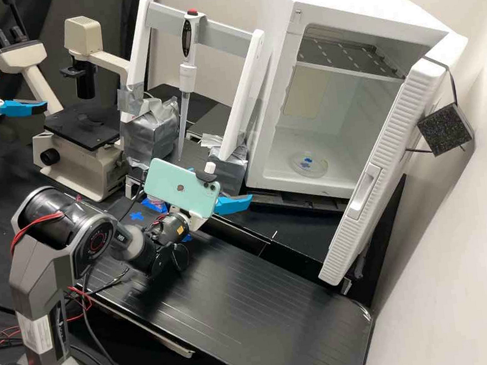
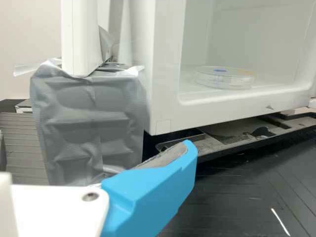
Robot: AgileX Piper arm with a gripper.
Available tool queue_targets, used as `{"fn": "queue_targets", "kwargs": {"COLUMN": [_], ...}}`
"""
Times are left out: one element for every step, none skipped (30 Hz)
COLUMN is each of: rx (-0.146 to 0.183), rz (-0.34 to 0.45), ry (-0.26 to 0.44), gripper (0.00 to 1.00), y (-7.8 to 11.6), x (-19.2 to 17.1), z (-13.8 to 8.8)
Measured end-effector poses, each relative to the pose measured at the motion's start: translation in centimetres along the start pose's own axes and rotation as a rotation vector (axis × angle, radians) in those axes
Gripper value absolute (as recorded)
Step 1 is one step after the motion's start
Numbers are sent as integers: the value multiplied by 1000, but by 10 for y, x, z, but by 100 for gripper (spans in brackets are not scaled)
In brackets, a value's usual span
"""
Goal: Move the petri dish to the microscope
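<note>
While the dish (image 1: 308, 164) lies flat on the floor of the white cabinet (image 1: 276, 137), ahead of the hand (image 1: 221, 183) and well apart from it, the task seems to be at the approach before the grasp. The hand is spread wide and appears to hold nothing. The next move likely calls for going forward past the cabinet's front edge, low and level, with one finger on each side of the dish. The cabinet's door (image 1: 384, 171) is swung open beyond the hand. Clear and round, the dish carries blue patches, whether inside or on its lid I cannot tell. The microscope (image 1: 86, 128) stands behind the hand, towards its left.
</note>
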Motion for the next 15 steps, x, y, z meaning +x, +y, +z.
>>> {"fn": "queue_targets", "kwargs": {"rx": [0,0,0,0,0,0,0,0,-1,-6,-9,-10,-7,1,11], "rz": [0,0,0,0,0,0,0,0,2,5,2,1,4,9,31], "ry": [0,0,0,0,0,0,0,0,-2,3,3,2,4,4,9], "gripper": [100,100,100,100,100,100,100,100,100,100,100,100,100,100,100], "y": [0,0,0,0,0,0,0,0,1,2,2,4,7,9,16], "x": [0,0,0,0,0,0,0,0,0,-1,-3,-5,-8,-10,-15], "z": [0,0,0,0,0,0,0,0,1,2,5,9,11,14,19]}}
